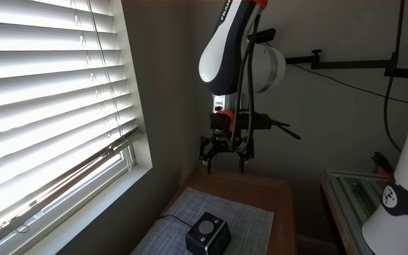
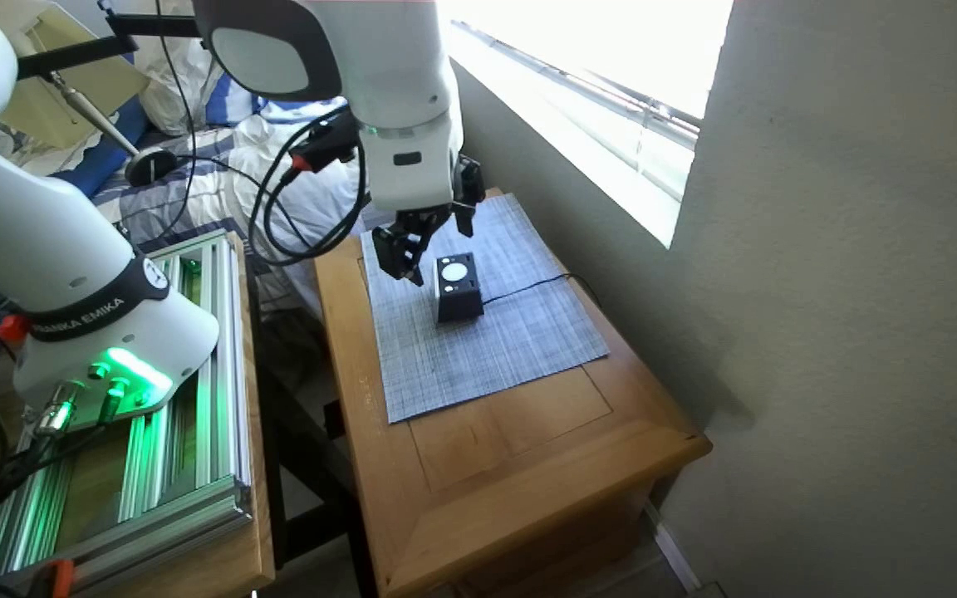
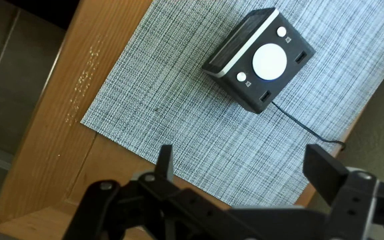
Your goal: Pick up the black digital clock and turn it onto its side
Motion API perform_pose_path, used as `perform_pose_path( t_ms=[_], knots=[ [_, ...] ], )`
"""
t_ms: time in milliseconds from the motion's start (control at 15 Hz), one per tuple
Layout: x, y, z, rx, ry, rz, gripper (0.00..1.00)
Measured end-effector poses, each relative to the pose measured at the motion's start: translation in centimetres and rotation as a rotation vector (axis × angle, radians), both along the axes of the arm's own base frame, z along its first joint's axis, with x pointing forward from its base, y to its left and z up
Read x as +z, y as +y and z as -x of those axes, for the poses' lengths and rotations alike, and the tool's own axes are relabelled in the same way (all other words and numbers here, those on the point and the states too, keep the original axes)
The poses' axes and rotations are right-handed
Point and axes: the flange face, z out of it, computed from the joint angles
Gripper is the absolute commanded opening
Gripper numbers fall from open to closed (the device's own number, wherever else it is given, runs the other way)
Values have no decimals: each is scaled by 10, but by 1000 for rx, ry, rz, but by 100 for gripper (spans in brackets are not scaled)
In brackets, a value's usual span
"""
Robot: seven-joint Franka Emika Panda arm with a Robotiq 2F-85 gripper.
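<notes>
Top ctr in an exterior view, see Franka Panda arm [image 1: 221, 60]; slants down-left to a bend, then goes plumb to Robotiq gripper [image 1: 225, 169] just below mid-frame, aimed straight down; carries looped black cable [image 1: 250, 81] alongside; has jaws spread wide, w/ fingertips [image 3: 164, 158] low in wrist view, L of ctr and well R; hangs over wooden side table [image 2: 512, 498], apart from black digital clock [image 3: 258, 61]. On to clock: sits upper R of ctr in wrist view, upright on grey woven placemat [image 3: 178, 116], not yet on its side; shows buttoned top up to camera, w/ big round white knob [image 3: 269, 61]; points display face [image 3: 235, 41] to upper L there, w/ two USB slots [image 3: 301, 57] along opp. edge; runs long axis diag., upper R to lower L, parallel to display edge; trails thin black cord [image 3: 298, 123] off rear toward lower R; shows at bottom ctr in an exterior view, w/ pale front strip [image 1: 215, 234] and display toward lower R; sits approx. dead ctr in an exterior view, w/ short dark end [image 2: 460, 307] facing bottom of frame, display side turned L.
</notes>
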Motion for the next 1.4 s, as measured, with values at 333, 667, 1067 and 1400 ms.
perform_pose_path(
  t_ms=[333,667,1067,1400],
  knots=[
    [-24,8,5,-180,22,-31,100],
    [-40,16,14,-373,11,-136,100],
    [-65,18,19,-486,9,-201,100],
    [-94,24,15,-494,45,-224,100]
  ],
)
